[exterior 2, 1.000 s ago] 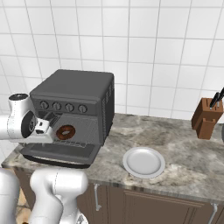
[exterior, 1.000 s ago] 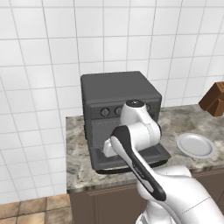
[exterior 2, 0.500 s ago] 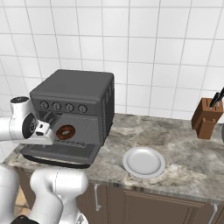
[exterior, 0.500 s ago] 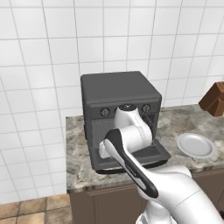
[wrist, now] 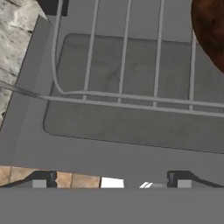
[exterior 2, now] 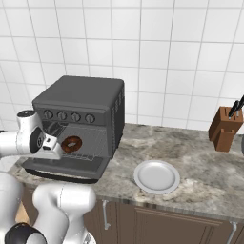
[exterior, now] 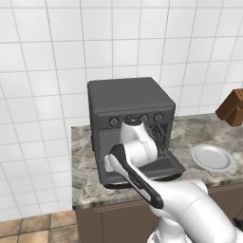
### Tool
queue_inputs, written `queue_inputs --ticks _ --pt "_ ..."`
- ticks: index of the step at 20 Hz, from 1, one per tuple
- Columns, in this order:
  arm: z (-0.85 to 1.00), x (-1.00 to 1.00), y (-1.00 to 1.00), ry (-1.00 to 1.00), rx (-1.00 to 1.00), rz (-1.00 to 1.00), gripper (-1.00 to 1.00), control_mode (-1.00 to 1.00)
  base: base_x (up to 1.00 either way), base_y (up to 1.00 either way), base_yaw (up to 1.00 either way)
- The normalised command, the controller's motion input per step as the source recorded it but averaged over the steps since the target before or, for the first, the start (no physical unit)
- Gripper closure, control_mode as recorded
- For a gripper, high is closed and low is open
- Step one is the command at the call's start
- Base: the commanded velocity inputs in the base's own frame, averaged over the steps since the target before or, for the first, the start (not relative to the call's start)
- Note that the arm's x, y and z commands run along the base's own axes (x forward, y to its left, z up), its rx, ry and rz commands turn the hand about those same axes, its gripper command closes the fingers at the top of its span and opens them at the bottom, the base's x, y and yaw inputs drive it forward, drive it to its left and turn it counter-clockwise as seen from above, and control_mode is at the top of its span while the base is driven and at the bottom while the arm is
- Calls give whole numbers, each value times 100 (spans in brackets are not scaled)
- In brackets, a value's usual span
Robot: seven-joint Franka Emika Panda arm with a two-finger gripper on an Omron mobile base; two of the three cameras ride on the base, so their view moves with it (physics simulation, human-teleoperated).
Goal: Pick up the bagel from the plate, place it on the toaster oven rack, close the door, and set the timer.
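The dark brown bagel [exterior 2: 71, 143] lies on the toaster oven rack [exterior 2: 95, 140] inside the open oven [exterior 2: 81, 102]. The door [exterior 2: 64, 165] hangs down flat in front. My gripper [exterior 2: 51, 144] hovers open and empty over the door, just left of the bagel. In the hand view my gripper [wrist: 111, 180] looks down on the rack's bars [wrist: 124, 52] and the door's pane [wrist: 131, 122]. The bagel [wrist: 212, 30] shows at the top right corner there, apart from the fingertips. The white plate [exterior 2: 156, 176] sits bare on the counter to the oven's right. My wrist hides the bagel in the left base view, where the plate [exterior: 212, 157] also shows.
A row of knobs [exterior 2: 69, 116] runs along the oven's front above the opening. A brown knife block [exterior 2: 223, 128] stands at the far right of the marble counter [exterior 2: 200, 162]. White tiled wall is behind. The counter's left edge is just past the oven.
My hand has moved forward a little toward the oven and down over the door. The bagel stays on the rack and the jaws stay open.
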Motion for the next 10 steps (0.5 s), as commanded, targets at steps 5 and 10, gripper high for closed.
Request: queue_inputs --ticks 5,10 --pt "-16 20 4 0 0 -3 -100 -100 0 0 0" --pt "-10 18 3 0 0 -3 -100 -100 0 0 0"
